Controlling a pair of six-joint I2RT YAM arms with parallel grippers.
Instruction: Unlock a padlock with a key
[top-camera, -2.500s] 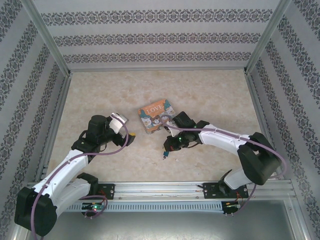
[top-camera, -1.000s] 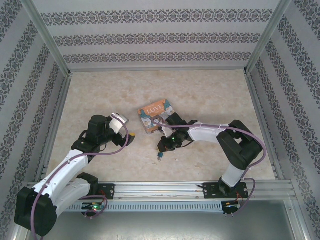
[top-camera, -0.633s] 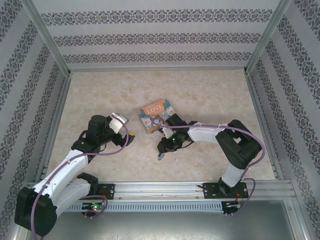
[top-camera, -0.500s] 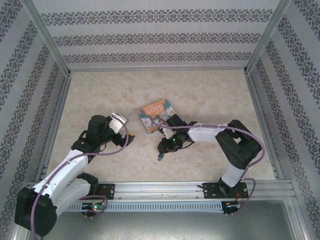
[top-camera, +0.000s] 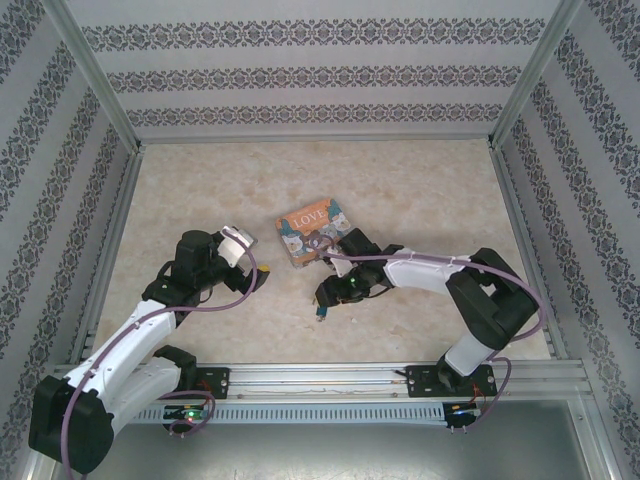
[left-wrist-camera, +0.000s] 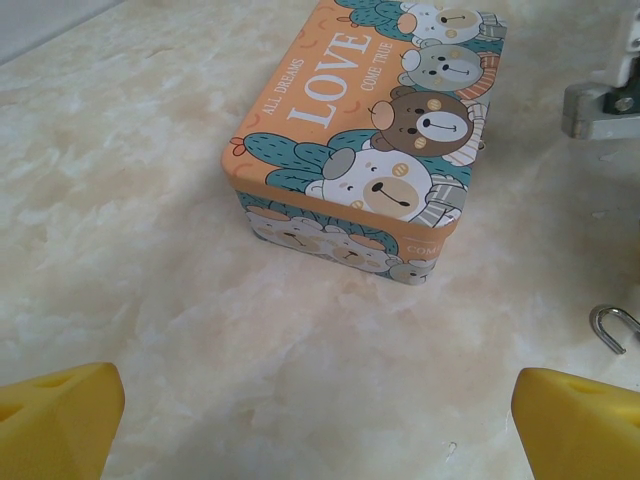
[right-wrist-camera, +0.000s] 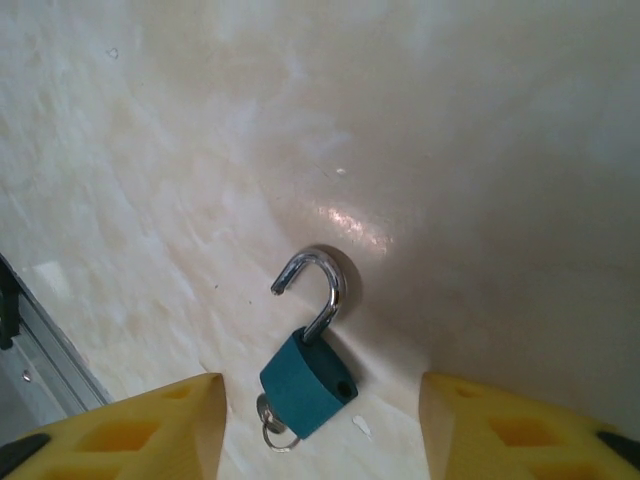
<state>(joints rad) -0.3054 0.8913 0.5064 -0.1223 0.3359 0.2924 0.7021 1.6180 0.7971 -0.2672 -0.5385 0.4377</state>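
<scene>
Right jaws stand parted, gripping nothing; the padlock (right-wrist-camera: 308, 378) lies on the desk (right-wrist-camera: 470, 140) between them, touching neither, its shackle open at one end; left jaws gape wide, the LOVE tin (left-wrist-camera: 365, 150) ahead of them.

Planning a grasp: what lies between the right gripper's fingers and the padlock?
Only bare tabletop, padlock to fingers on both sides, in the right wrist view.

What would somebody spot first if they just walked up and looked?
Probably the colourful tin with cartoon bears and the word LOVE, near the middle of the pale table. Then the little teal padlock lying closer to the arms, its shackle swung open, between the spread yellow fingers of the right pincer.
</scene>
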